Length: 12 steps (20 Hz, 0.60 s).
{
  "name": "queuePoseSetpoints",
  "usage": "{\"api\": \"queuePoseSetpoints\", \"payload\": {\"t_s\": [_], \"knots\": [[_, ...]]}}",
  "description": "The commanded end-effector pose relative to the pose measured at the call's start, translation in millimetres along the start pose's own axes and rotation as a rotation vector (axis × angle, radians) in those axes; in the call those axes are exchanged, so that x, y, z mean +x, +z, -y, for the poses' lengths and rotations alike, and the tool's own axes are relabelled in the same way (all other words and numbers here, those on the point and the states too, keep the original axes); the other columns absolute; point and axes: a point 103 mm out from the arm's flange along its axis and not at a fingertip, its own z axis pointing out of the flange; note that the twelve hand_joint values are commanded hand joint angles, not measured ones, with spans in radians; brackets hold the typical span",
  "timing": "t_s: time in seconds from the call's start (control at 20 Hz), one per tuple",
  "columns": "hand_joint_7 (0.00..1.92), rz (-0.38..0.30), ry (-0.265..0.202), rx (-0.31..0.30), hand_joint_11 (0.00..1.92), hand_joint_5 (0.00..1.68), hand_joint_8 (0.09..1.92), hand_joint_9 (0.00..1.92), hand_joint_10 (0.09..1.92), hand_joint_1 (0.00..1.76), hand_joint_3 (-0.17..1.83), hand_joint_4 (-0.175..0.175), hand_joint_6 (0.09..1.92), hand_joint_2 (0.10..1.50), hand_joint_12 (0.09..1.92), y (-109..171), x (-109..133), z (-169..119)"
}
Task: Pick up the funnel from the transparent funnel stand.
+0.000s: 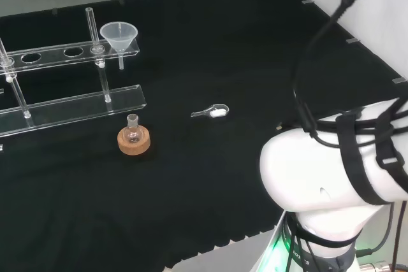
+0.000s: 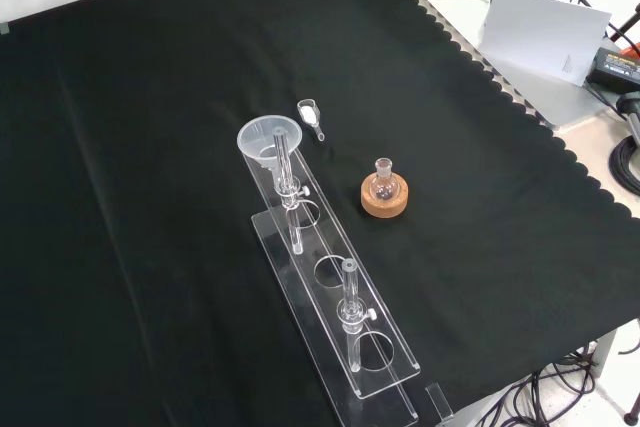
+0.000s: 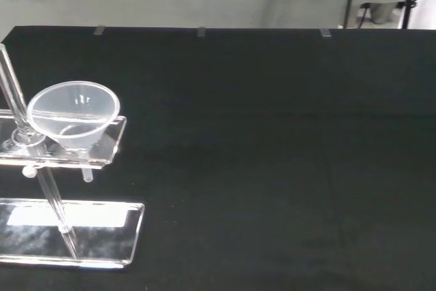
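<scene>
A clear plastic funnel (image 1: pixel 119 35) sits upright in the end hole of the transparent funnel stand (image 1: pixel 60 52), its stem hanging down through the upper shelf. In the front view the funnel (image 2: pixel 268 140) rests at the far end of the stand (image 2: pixel 335 297). The wrist view has the funnel (image 3: pixel 71 112) seated in the end of the stand's upper shelf (image 3: pixel 109 148), with the base plate below it. The arm's white links (image 1: pixel 331 176) stand at the right of the head view, well away from the funnel.
A small round flask (image 1: pixel 132 133) stands in a cork ring (image 1: pixel 134 142) in front of the stand. A small clear scoop with white powder (image 1: pixel 211 113) lies on the black cloth to its right. Grey equipment and cables (image 2: pixel 550 27) sit beyond the cloth's scalloped edge.
</scene>
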Motion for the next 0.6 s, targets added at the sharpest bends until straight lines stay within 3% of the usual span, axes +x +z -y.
{"api": "queuePoseSetpoints", "payload": {"t_s": [0.05, 0.45, 0.6], "knots": [[0.00, -0.064, -0.048, -0.037, 0.00, 0.00, 0.09, 0.00, 0.09, 0.18, 0.14, 0.069, 0.09, 0.59, 0.09, 19.2, 22.6, -49.7], [0.00, -0.182, -0.119, -0.066, 0.00, 0.00, 0.09, 0.00, 0.09, 0.20, 0.12, 0.063, 0.09, 0.60, 0.09, 39.4, 19.4, -84.1], [0.00, -0.189, -0.149, -0.058, 0.00, 0.00, 0.09, 0.00, 0.09, 0.21, 0.12, 0.060, 0.09, 0.60, 0.09, 50.3, 21.4, -92.8]]}}
